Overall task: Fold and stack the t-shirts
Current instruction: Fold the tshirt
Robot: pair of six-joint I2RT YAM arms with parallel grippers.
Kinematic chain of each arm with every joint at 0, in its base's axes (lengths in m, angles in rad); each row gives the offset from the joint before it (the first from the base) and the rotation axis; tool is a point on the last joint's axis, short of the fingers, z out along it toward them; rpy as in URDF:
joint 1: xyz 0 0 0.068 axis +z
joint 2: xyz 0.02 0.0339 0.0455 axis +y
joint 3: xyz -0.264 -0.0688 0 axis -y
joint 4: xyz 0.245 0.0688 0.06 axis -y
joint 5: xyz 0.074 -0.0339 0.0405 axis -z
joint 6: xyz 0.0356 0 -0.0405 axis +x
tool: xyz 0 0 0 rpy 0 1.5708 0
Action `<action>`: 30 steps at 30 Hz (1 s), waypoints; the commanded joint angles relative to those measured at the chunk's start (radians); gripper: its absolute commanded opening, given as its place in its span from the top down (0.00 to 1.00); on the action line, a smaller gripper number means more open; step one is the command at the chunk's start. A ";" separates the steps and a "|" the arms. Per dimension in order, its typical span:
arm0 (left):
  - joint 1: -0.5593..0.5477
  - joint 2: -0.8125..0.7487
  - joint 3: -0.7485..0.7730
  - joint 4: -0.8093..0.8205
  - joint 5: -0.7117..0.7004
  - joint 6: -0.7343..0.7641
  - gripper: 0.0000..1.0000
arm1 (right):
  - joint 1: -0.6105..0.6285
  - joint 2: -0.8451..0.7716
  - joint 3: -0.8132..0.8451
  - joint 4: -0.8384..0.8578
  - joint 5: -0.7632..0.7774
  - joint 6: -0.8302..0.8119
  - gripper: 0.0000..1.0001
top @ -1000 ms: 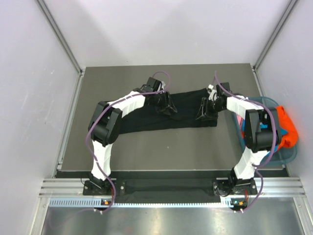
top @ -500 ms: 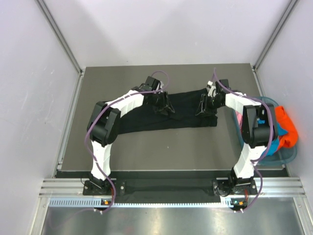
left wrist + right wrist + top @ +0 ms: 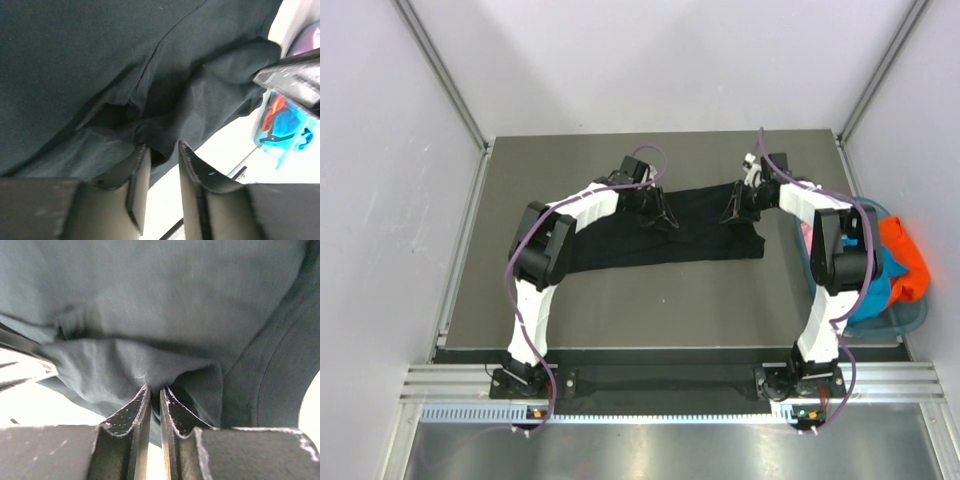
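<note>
Seen from above, the black t-shirt [image 3: 620, 245] lies spread as a long band across the middle of the table [image 3: 620, 315], with its left end nearer the arm bases than its right. Both arms reach over it toward its far edge. The left gripper [image 3: 660, 216] sits on the cloth near the middle and the right gripper [image 3: 736, 211] near the shirt's right end, the two well apart. At the table's right edge stands a translucent basket [image 3: 912, 318] with an orange t-shirt [image 3: 906, 262] and a teal t-shirt [image 3: 880, 288] heaped in it. From this height the jaws are too small to read.

The wrist cameras give what the overhead view cannot. The left wrist view shows its two fingers [image 3: 140, 172] a little apart, with a bunched fold of the black cloth dipping between the tips — whether that fold is actually pinched I cannot tell. The same view catches the other gripper's dark finger at the right, with the basket beyond it. In the right wrist view the fingers [image 3: 142, 405] are almost together, with only a thin slit between them, and they nip a raised fold of the black cloth at the tips — clamped on the shirt. A curved hem band runs past on the right.
</note>
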 commanded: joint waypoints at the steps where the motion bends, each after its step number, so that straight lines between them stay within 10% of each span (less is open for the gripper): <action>1: 0.014 0.005 0.053 0.050 0.022 -0.009 0.67 | -0.018 0.024 0.081 0.042 -0.001 0.001 0.87; 10: 0.028 0.045 0.090 0.018 -0.028 0.014 0.69 | -0.028 0.116 0.175 0.002 0.011 -0.055 0.85; 21: 0.024 -0.086 0.104 -0.154 -0.117 0.107 0.59 | -0.020 0.047 0.305 -0.244 0.247 -0.140 0.57; 30: 0.003 -0.083 0.019 0.089 0.074 -0.067 0.62 | 0.066 0.012 0.215 -0.183 0.080 -0.004 0.57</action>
